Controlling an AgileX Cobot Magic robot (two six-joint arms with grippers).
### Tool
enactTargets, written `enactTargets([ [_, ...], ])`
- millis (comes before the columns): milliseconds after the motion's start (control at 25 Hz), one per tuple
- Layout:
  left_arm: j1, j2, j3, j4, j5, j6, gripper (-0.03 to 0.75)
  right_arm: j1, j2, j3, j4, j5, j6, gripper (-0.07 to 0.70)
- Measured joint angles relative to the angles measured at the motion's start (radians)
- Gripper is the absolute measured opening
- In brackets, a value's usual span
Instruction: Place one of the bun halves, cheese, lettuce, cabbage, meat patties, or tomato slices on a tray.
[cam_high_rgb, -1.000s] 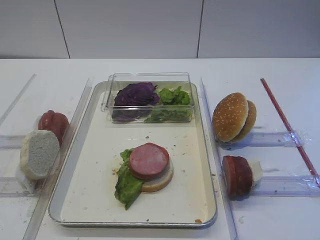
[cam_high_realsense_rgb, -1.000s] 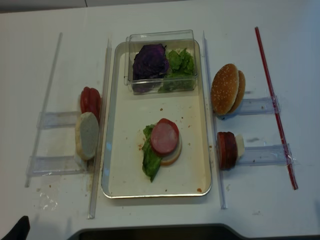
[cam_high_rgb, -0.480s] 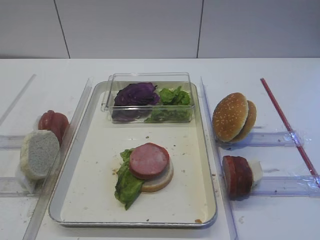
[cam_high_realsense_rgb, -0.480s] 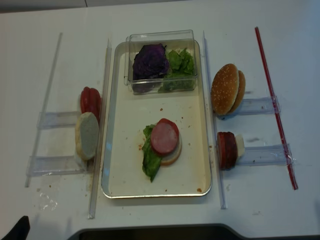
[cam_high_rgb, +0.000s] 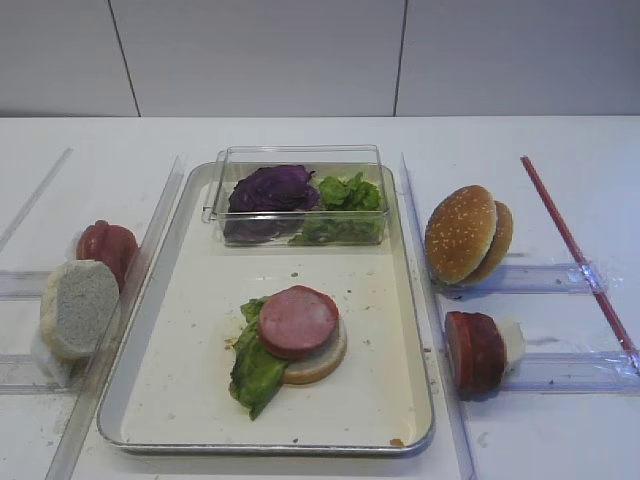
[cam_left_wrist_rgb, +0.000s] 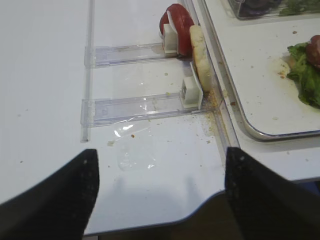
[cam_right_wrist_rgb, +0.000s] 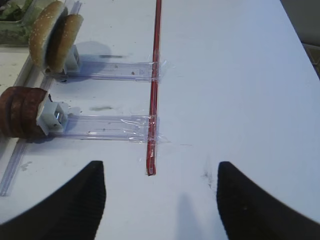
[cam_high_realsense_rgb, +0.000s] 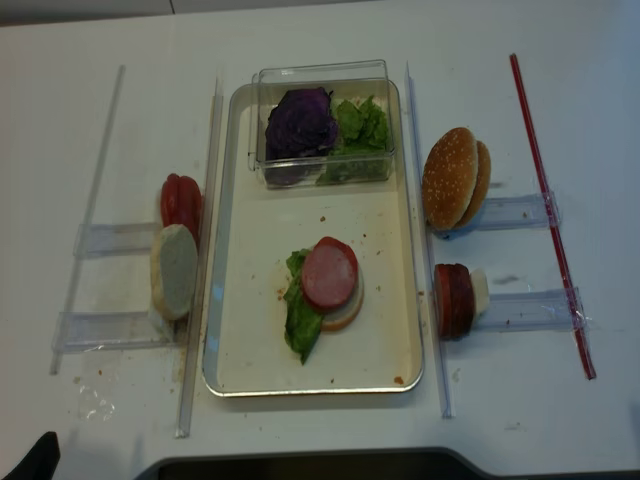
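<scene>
From my open, empty right hand (cam_right_wrist_rgb: 160, 200) the patties (cam_right_wrist_rgb: 20, 112) stand on edge far-left on the tabletop, nearer than to my open left hand (cam_left_wrist_rgb: 160, 195).

Lab bench, staged food-assembly setup.
Plain white table (cam_high_rgb: 300, 135), bare panelled wall (cam_high_rgb: 260, 55) at 12 o'clock; clear plastic holder strips (cam_high_realsense_rgb: 520, 310) taped down at 3 and 9 o'clock flank a tray (cam_high_realsense_rgb: 232, 330).
</scene>
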Motion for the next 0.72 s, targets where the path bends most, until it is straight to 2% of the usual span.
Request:
enactTargets([
  [720, 0.0, 0.0, 0.0, 0.0, 0.0, 0.0, 0.482, 0.0, 0.0, 0.0, 0.0, 0.0, -0.002, 0.493],
])
